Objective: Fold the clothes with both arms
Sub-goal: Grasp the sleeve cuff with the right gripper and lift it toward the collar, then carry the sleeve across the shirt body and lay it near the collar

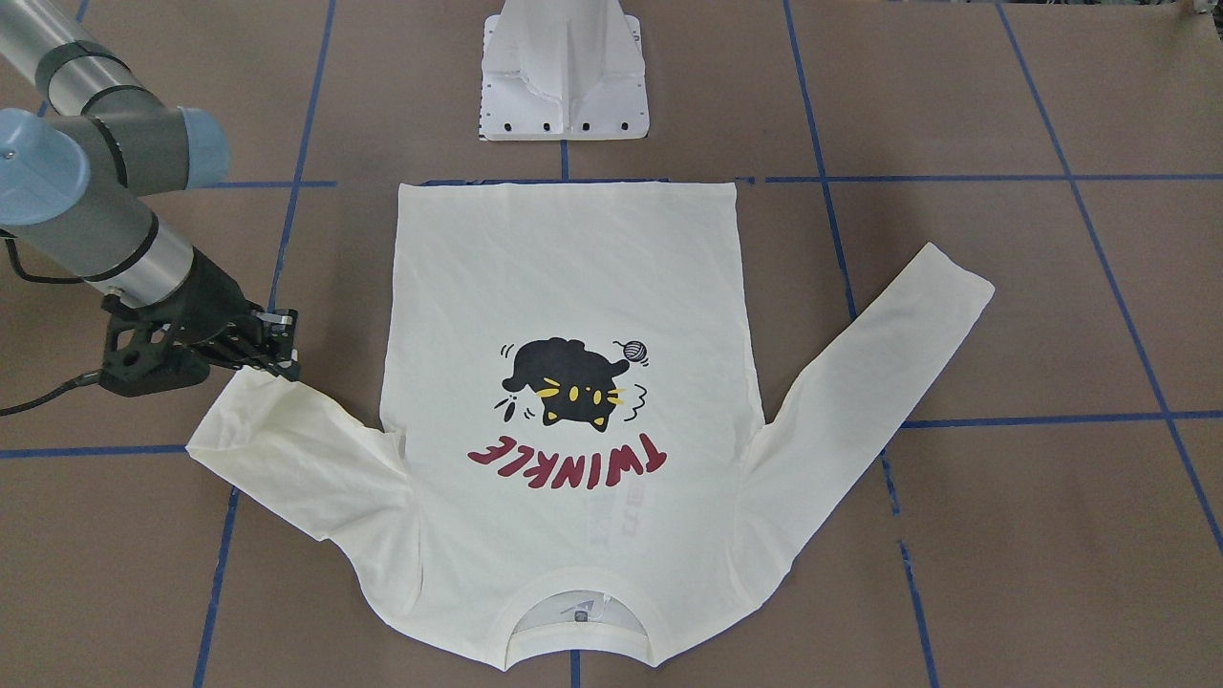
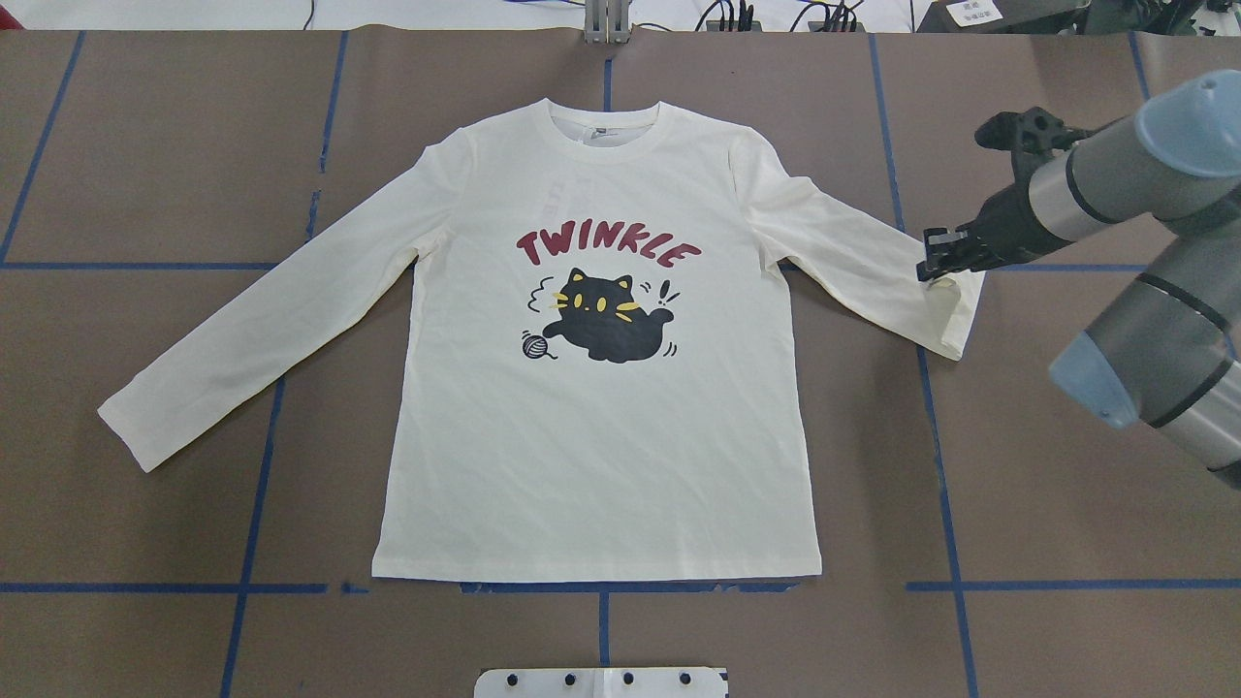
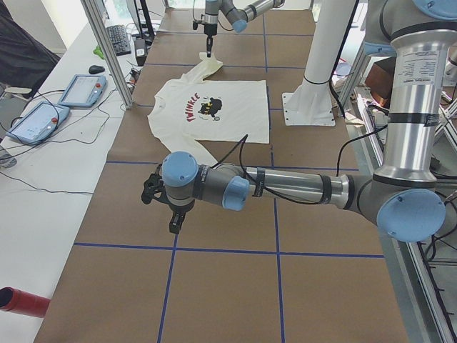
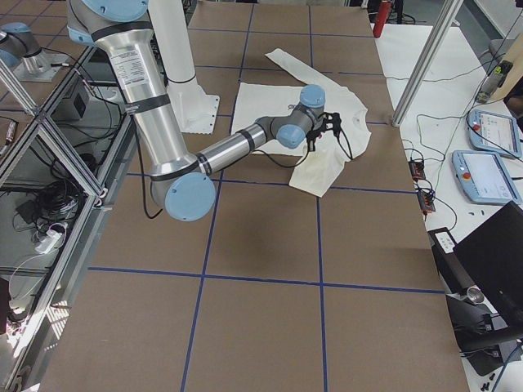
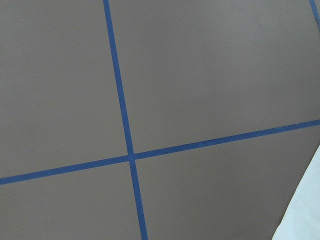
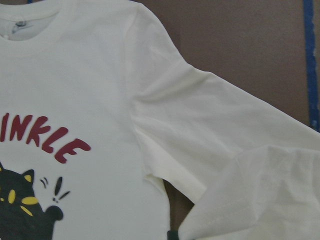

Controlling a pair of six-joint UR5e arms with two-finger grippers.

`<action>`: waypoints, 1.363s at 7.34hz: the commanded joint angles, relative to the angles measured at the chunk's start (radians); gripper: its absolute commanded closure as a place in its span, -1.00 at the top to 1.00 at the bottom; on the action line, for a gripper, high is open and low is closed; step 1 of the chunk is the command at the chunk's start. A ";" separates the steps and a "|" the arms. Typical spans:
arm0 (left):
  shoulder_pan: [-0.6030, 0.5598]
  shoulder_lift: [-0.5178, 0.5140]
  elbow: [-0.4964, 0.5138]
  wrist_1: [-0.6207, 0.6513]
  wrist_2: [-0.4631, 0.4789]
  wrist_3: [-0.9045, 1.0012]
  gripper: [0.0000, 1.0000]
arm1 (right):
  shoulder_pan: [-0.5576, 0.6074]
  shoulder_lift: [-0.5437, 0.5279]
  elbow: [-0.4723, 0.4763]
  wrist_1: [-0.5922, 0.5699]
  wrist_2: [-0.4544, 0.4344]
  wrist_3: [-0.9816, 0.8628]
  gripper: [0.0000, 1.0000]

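Shirt (image 2: 596, 456): lay flat and print-up mid-surface, its hem nearest the robot, which put a sleeve within reach of each arm.
Surface (image 2: 145, 582): brown, gridded with blue tape; the hem sat along one line, likely for squaring up.
Left tool (image 3: 175, 223): hung over bare surface near the left sleeve (image 2: 252, 339); its opening could not be told.
Left sleeve: spread flat, slanting outward, nothing on it.
Right tool (image 2: 931, 260): pinched narrow on the right cuff.
Right sleeve (image 2: 853, 267): its end was raised and doubled, probably to carry it across the chest.
Collar (image 2: 606, 121): farthest, flat.
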 commanded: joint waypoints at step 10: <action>0.000 0.002 -0.006 0.001 -0.006 -0.002 1.00 | -0.239 0.778 -0.870 0.467 -0.481 0.137 -1.00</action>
